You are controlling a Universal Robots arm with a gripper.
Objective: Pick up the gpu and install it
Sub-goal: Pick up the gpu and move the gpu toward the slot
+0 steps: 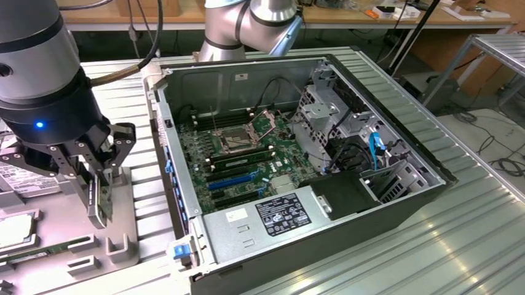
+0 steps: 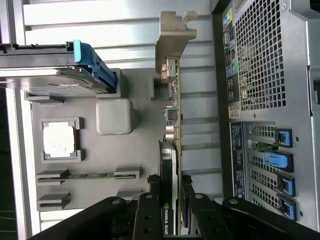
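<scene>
**A:** status on gpu install?

**B:** Pick looks done, install isn't. The claw (image 2: 170,186) is clenched on the gpu (image 2: 175,125), one finger on each flat face, with the card on edge between them.

**A:** where's the card exactly?

**B:** It hangs straight down from the claw, over the grey parts tray (image 2: 145,122). I can't tell if its far edge is clear of the tray's holder or touching it.

**A:** and the case?

**B:** The open PC case (image 1: 238,83) sits off to one side of the claw, on the same ribbed metal desk (image 1: 459,246). The motherboard (image 1: 246,153) is exposed and the blue PCIe slot (image 1: 231,180) is bare, with no card seated. My read is that the whole install part is left.

**A:** how does the card look?

**B:** Thin flat board with a green edge. The black face has an NVIDIA Quadro mark right at the fingers. The silver bracket (image 2: 172,37) is at the end farthest from the claw, with a bent tab at its tip. A few metal connectors sit on one face near the bracket. It hangs straight, and I see no bend.

**A:** anything else nearby?

**B:** A hard drive (image 2: 55,85) in a blue caddy, a CPU (image 2: 59,140) and a memory stick (image 2: 87,175). All three lie in tray pockets to one side of the claw, apart from the card.
</scene>
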